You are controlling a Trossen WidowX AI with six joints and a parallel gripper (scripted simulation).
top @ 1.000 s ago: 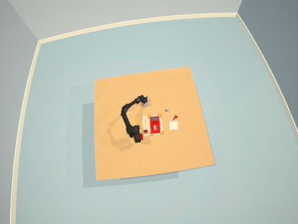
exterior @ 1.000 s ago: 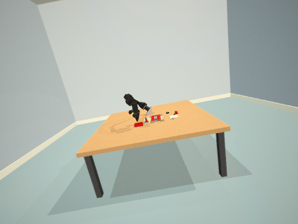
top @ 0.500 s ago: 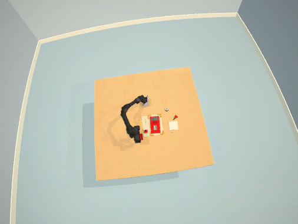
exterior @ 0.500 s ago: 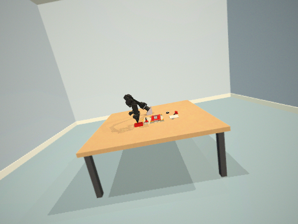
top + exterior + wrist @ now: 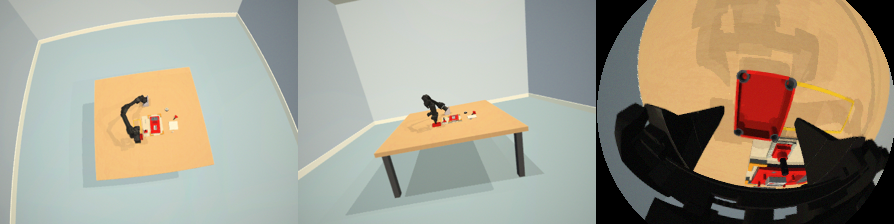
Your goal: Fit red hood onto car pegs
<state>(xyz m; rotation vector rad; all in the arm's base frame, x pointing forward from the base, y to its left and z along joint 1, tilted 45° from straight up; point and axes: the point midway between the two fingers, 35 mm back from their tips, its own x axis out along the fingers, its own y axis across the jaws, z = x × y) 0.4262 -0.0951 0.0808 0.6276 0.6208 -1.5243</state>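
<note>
The tool (image 5: 758,125) is hanging low over the hood (image 5: 764,106), its jaws standing wide with nothing between them. In the wrist view the 2 dark fingers are showing on either side of the red shell, 1 to its left and 1 to its right, both apart from it. The hood is lying flat on the table (image 5: 669,63) with its roof facing up, and a dark hole is showing in each of its 4 corners.

Just beyond the hood's near edge in the wrist view, the chassis (image 5: 776,165) is sitting in its jig, partly hidden by the tool's body. A thin yellow outline (image 5: 832,92) is running across the table to the right of the hood.

In the top view the black arm (image 5: 126,113) is bending from its base (image 5: 145,101) down to the tool (image 5: 137,138), where a small patch of the red hood (image 5: 141,136) is peeking out beside it. The chassis (image 5: 155,125) is lying just to the right of it. Farther right, a white square block (image 5: 173,125), a small red piece (image 5: 175,117) and a small round dark part (image 5: 166,109) are lying apart from each other.

In the exterior view the hood (image 5: 436,125) is resting on the table (image 5: 480,129) directly under the tool (image 5: 435,120), near the chassis (image 5: 454,118).
</note>
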